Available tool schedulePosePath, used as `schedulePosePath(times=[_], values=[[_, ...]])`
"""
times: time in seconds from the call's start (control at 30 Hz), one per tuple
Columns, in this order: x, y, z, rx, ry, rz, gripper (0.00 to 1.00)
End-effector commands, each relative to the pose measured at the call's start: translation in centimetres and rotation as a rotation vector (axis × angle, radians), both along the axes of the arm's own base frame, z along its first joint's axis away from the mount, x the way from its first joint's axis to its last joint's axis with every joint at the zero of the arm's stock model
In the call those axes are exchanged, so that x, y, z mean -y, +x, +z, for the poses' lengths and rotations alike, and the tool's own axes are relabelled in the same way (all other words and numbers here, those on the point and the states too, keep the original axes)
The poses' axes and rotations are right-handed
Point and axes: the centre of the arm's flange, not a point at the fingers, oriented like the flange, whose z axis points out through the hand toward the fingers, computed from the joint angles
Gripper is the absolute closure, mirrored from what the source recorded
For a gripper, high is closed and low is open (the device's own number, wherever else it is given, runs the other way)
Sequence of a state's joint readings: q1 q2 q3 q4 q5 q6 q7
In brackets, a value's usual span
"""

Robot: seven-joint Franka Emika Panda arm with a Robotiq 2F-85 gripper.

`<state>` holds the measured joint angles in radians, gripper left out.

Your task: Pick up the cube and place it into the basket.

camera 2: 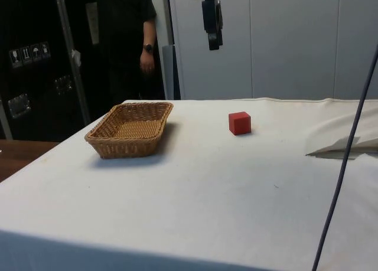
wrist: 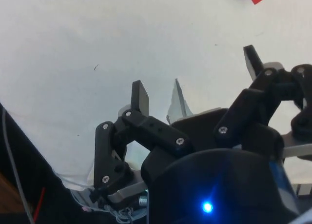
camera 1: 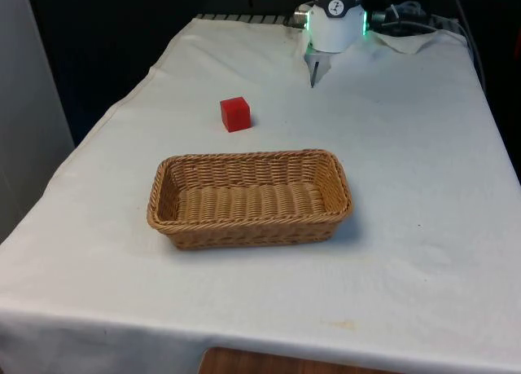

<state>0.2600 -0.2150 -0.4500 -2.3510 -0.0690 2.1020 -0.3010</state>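
On the counter (camera 1: 423, 252), draped in a smooth, faintly creased white cloth: sitting alone, a small matte red cube (camera 1: 235, 114), sharp-edged, well apart from the end effector (camera 2: 214, 45) and touching nothing else. Lying near the cube, closer to the front camera, an oblong wicker basket (camera 1: 248, 223) of tan woven strands with a braided rim and rounded corners, holding nothing. Hanging high above the cloth, black and angular, fingers (wrist: 140, 96) spread wide and gripping nothing. Standing beyond the counter in the side view, a person (camera 2: 127, 41) in dark clothing, wearing a wristwatch.
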Motion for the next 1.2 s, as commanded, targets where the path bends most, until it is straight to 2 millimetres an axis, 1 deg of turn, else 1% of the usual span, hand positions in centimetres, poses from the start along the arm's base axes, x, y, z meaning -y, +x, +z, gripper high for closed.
schedulePosePath(times=[0.0, 0.2, 0.23, 0.3, 0.47, 0.5, 0.73, 0.77, 1.0, 1.07, 1.17], values=[[0.5, -0.1, -0.2, 0.009, -0.008, 0.01, 0.0], [1.7, -0.4, -0.8, 0.015, -0.008, 0.034, 0.0], [1.4, -0.3, -0.7, 0.005, 0.0, 0.028, 0.0], [2.2, -0.5, -1.1, 0.019, -0.006, 0.045, 0.0], [3.2, -0.8, -1.7, 0.03, -0.005, 0.072, 0.0], [3.0, -0.8, -1.7, 0.021, 0.003, 0.068, 0.0], [4.6, -1.0, -2.2, 0.051, -0.01, 0.102, 0.0], [4.4, -1.0, -2.2, 0.04, 0.001, 0.099, 0.0], [5.7, -1.3, -2.7, 0.075, -0.019, 0.135, 0.0], [5.6, -1.3, -2.7, 0.067, -0.008, 0.132, 0.0], [6.0, -1.3, -3.0, 0.084, -0.025, 0.156, 0.0]])
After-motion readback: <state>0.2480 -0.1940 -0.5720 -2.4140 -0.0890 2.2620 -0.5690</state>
